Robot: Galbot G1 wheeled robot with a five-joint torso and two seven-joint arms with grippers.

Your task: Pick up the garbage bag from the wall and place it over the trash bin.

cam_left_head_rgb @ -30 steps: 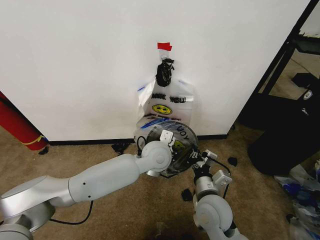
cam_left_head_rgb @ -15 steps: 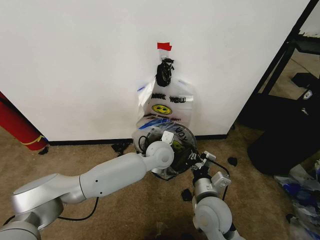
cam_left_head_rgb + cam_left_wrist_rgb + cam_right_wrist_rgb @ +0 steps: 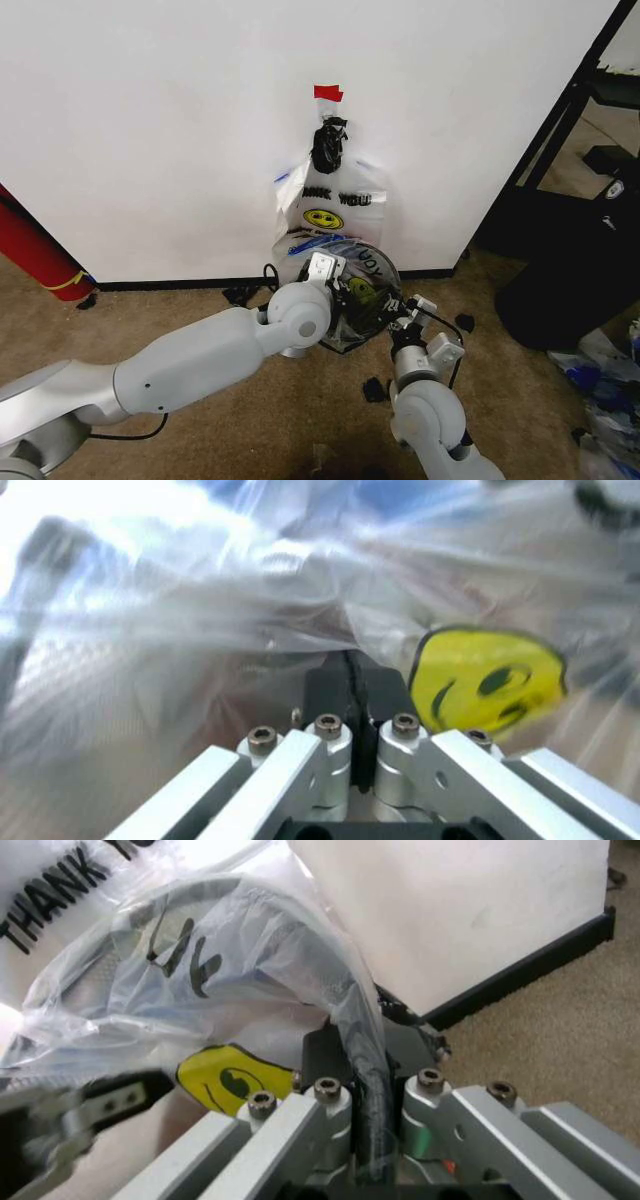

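Observation:
A garbage bag point(image 3: 366, 264) with a yellow smiley point(image 3: 487, 676) lies stretched over the round trash bin point(image 3: 347, 322) at the foot of the wall point(image 3: 160, 130). My left gripper point(image 3: 322, 266) is at the bag's near left edge, shut on a fold of its plastic point(image 3: 350, 664). At the bin's right side, my right gripper point(image 3: 403, 306) is shut on another fold of the same bag point(image 3: 365, 1046). The bin's rim point(image 3: 205, 891) shows through the plastic. More bags alike point(image 3: 335, 205) hang from the hook point(image 3: 328, 140) under red tape point(image 3: 328, 93).
A red cylinder point(image 3: 35, 250) leans at the left of the wall. A big black bag point(image 3: 580, 270) and a black shelf frame point(image 3: 570, 110) stand to the right, with loose plastic point(image 3: 605, 385) beyond. Black scraps point(image 3: 375, 388) lie on the carpet.
My left arm has swung a little to the left and risen, dragging its edge of the bag along. The right gripper has hardly moved, and the bag looks more gathered.

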